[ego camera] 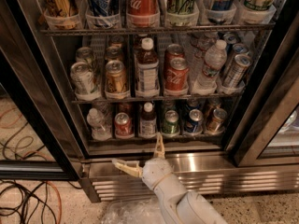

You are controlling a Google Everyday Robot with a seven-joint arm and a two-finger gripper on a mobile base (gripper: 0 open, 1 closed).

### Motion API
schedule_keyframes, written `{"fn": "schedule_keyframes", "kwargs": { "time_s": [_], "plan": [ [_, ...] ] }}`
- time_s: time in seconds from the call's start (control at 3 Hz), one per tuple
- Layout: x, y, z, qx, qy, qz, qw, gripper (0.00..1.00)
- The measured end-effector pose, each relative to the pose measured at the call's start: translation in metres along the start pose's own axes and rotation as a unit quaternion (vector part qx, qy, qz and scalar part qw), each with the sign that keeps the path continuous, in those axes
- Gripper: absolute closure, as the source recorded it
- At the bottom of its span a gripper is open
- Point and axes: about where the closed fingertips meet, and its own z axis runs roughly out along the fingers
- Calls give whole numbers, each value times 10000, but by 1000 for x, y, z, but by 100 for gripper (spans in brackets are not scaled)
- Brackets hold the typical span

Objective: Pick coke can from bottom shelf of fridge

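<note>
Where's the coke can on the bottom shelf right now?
Camera view: coke can stands second from left on the bottom shelf, between a clear bottle and the brown bottle; the open gripper sits below it.

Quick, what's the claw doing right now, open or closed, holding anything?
Claw: open, empty, just below the bottom shelf, short of the coke can.

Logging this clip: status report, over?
Hand open, empty, below bottom shelf. Coke can upright, second lane, untouched. Brown bottle close beside it.
</note>
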Motion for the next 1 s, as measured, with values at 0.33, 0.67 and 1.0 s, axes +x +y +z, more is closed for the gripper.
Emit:
{"fn": "schedule_keyframes", "kwargs": {
  "time_s": [0.33,0.67,1.0],
  "plan": [
    [23,-22,21,65,-59,-131,9999,0],
    [33,-22,25,36,-53,-149,9999,0],
    [49,-22,30,89,3,-279,9996,0]
  ]
}}
